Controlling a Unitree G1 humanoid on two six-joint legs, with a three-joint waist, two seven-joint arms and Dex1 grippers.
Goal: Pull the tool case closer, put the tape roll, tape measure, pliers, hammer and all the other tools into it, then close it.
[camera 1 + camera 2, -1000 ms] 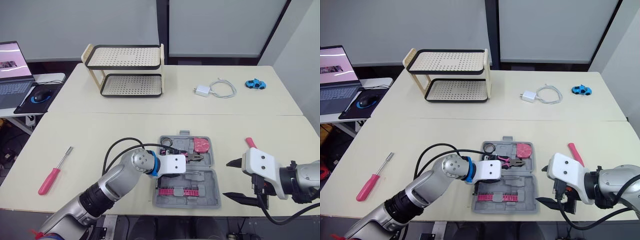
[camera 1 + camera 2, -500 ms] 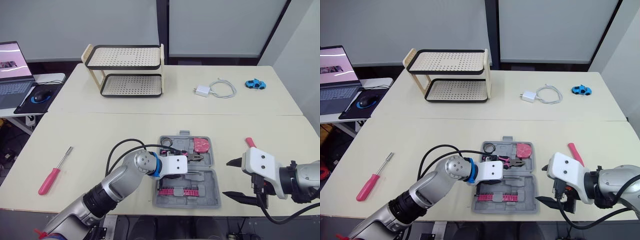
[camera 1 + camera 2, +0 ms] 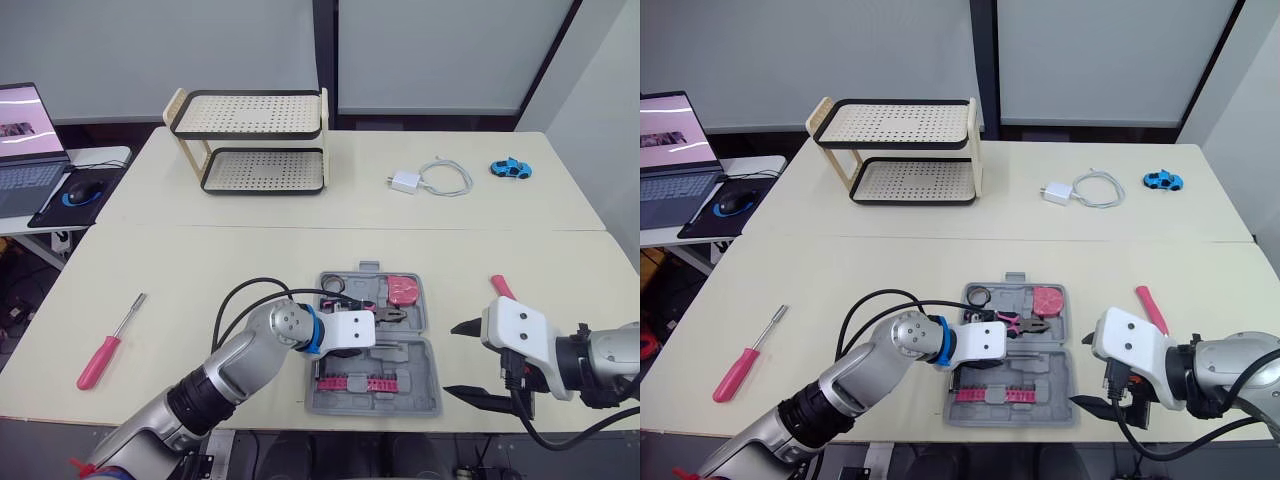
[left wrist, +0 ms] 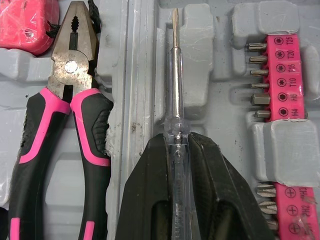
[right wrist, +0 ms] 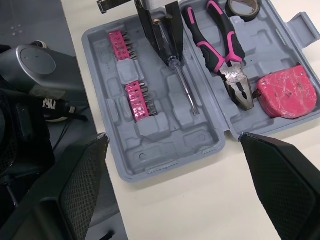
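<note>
The grey tool case [image 3: 427, 400] lies open at the table's front middle. In its far half sit a tape roll [image 3: 333, 286], pink-handled pliers [image 4: 60, 115] and a pink tape measure [image 3: 404, 290]. Pink bit strips [image 3: 355, 383] fill the near half. My left gripper [image 4: 175, 150] is shut on a clear-handled screwdriver [image 4: 174, 75], which lies along a groove in the case's middle. My right gripper [image 3: 452, 358] hovers open just right of the case. A red-handled screwdriver [image 3: 100, 358] lies far left. A pink handle [image 3: 499, 286] shows behind the right gripper.
A two-tier perforated rack [image 3: 250, 140] stands at the back left. A white charger with cable [image 3: 430, 178] and a blue toy car [image 3: 510, 168] lie at the back right. A laptop [image 3: 25, 140] and mouse sit on a side table to the left.
The left arm shifted very slightly over the case while keeping its hold on the screwdriver. The right gripper hardly moved and stayed open.
</note>
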